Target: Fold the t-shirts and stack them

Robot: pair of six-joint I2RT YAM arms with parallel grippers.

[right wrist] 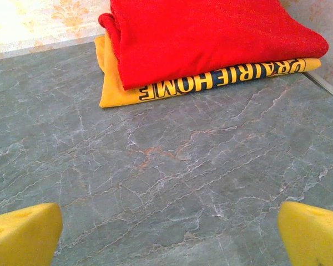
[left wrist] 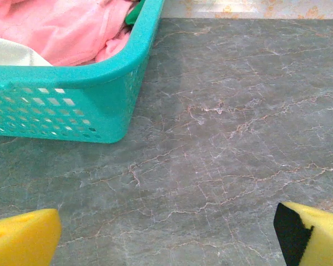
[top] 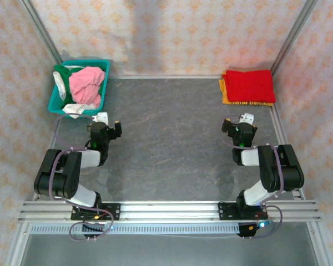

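A crumpled light pink t-shirt (top: 86, 81) lies in the teal basket (top: 56, 98) at the back left, with white cloth (top: 60, 83) and a bit of dark green beside it; the pink cloth (left wrist: 61, 30) also shows in the left wrist view. At the back right a folded red t-shirt (top: 248, 85) lies on a folded orange-yellow one (top: 224, 93), the red (right wrist: 205, 33) atop the printed yellow (right wrist: 155, 88) in the right wrist view. My left gripper (top: 109, 124) stands open just in front of the basket. My right gripper (top: 237, 125) stands open short of the stack, nothing between its fingers.
The grey marbled table (top: 172, 138) lies bare between the two arms. Patterned walls and a metal frame (top: 291, 33) close the back and sides. The basket's perforated wall (left wrist: 72, 111) stands close ahead of the left fingers.
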